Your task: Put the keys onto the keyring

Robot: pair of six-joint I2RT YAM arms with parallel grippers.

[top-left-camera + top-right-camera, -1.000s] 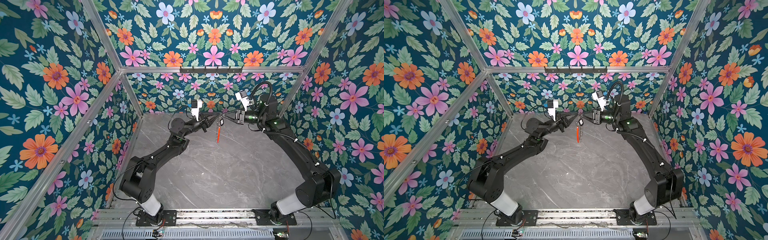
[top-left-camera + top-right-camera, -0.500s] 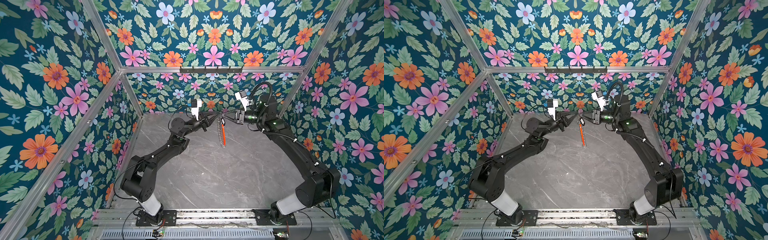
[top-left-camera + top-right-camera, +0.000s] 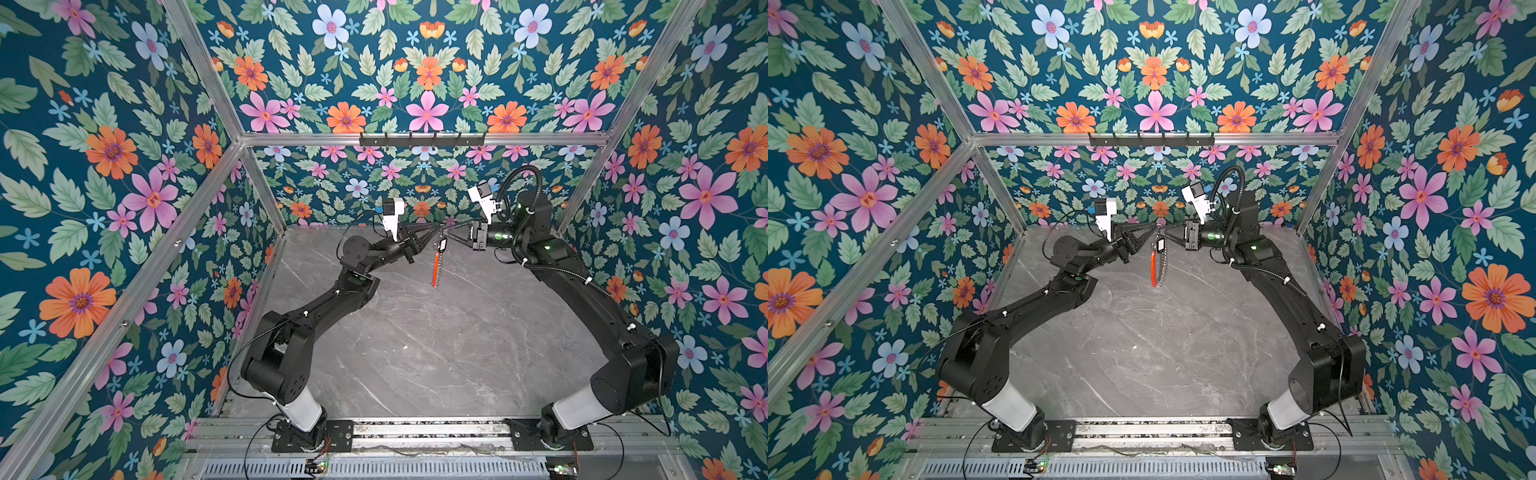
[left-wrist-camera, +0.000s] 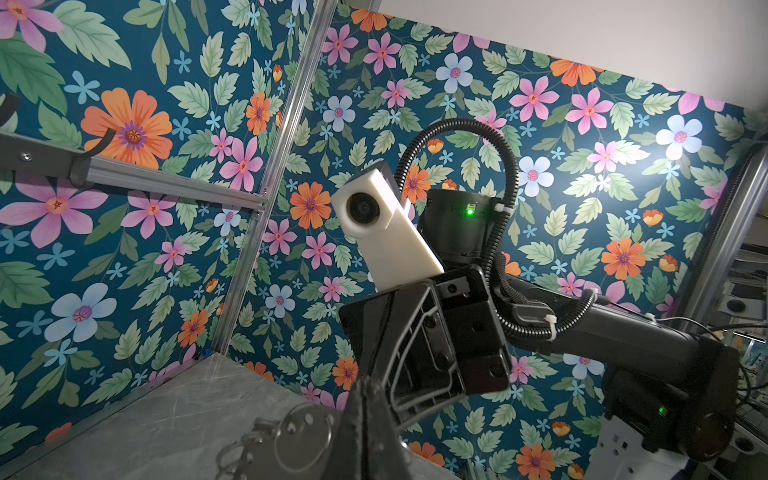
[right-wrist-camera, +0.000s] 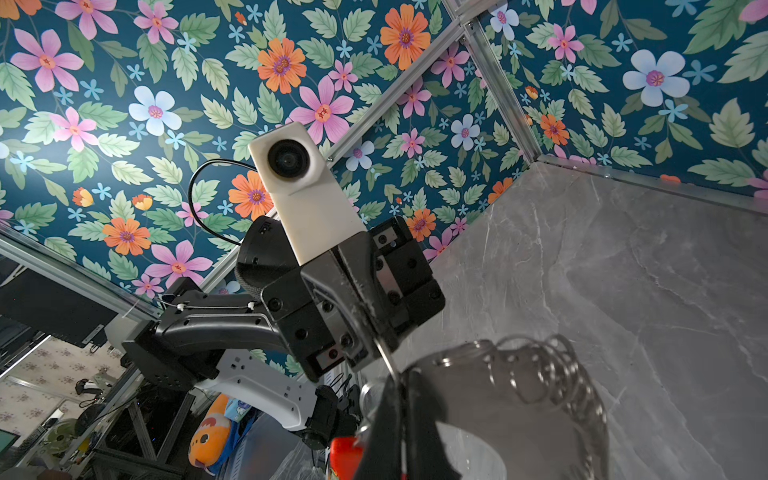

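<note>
Floral walls (image 3: 124, 166) enclose a grey marble table (image 3: 415, 353). Above its rear, the left gripper (image 3: 435, 227) and right gripper (image 3: 449, 228) meet tip to tip, both pinched tight on the top of the keyring (image 3: 435, 268), which hangs clear of the table. The key (image 3: 443, 245) dangles just under the tips, against the loop.

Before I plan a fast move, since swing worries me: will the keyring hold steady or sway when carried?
Likely to swing: the keyring dangles freely, held only at its top. Its many loose silver rings would probably slide along it.
</note>
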